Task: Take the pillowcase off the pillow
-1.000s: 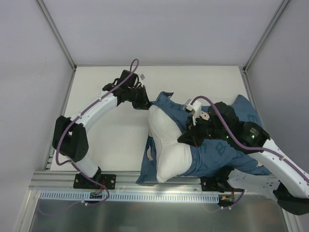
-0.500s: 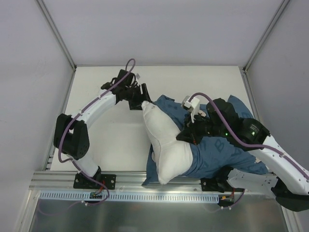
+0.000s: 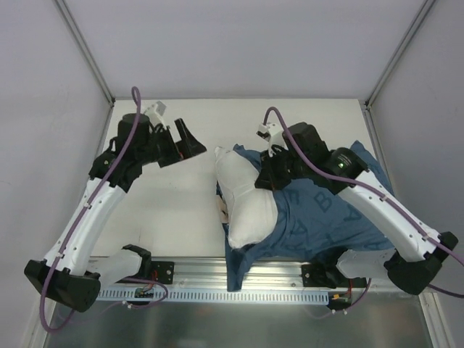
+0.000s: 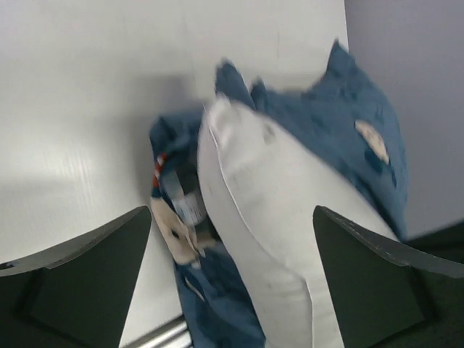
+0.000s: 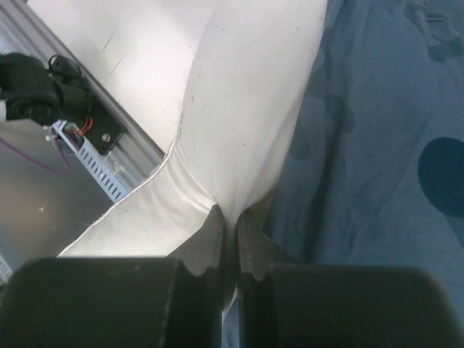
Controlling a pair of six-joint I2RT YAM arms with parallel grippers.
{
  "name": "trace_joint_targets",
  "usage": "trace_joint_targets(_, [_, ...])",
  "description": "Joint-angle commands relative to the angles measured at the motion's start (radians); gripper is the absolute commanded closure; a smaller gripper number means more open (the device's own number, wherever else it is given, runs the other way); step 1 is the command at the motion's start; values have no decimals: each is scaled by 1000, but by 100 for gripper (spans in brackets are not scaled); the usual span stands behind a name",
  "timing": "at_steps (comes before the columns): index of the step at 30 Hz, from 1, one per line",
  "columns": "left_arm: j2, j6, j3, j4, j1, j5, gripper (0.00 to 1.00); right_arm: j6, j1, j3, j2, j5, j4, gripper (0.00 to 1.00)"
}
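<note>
The white pillow (image 3: 245, 199) lies half out of the blue printed pillowcase (image 3: 326, 217), which spreads to its right. My right gripper (image 3: 267, 180) is shut on a fold of the pillow; in the right wrist view the gripper (image 5: 232, 217) pinches white pillow (image 5: 246, 101) cloth next to the pillowcase (image 5: 377, 145). My left gripper (image 3: 185, 148) hangs open up and to the left of the pillow's far corner, touching nothing. In the left wrist view the gripper (image 4: 230, 217) looks down on the pillow (image 4: 275, 196), the pillowcase (image 4: 355, 123) and a small tag (image 4: 187, 206).
A metal rail (image 3: 188, 270) runs along the table's near edge, with the pillowcase's hem draped over it. Grey enclosure walls close off the left, far and right sides. Bare white tabletop (image 3: 159, 210) lies left of the pillow. The rail and cable duct (image 5: 83, 141) show in the right wrist view.
My left gripper opened, let go of the pillow's far corner and drew back up and to the left. The right arm carried its pinch of pillow toward the far side.
</note>
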Motion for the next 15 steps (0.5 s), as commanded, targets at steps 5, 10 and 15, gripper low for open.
trace_joint_targets(5, [-66, -137, -146, -23, -262, 47, 1, 159, 9, 164, 131, 79, 122, 99])
trace_joint_targets(10, [-116, -180, -211, 9, -328, 107, 1, 189, 10, 187, 182, 93, 131, 99])
trace_joint_targets(15, [-117, -207, -250, 95, -425, 136, 1, 198, 13, 199, 208, 91, 133, 99])
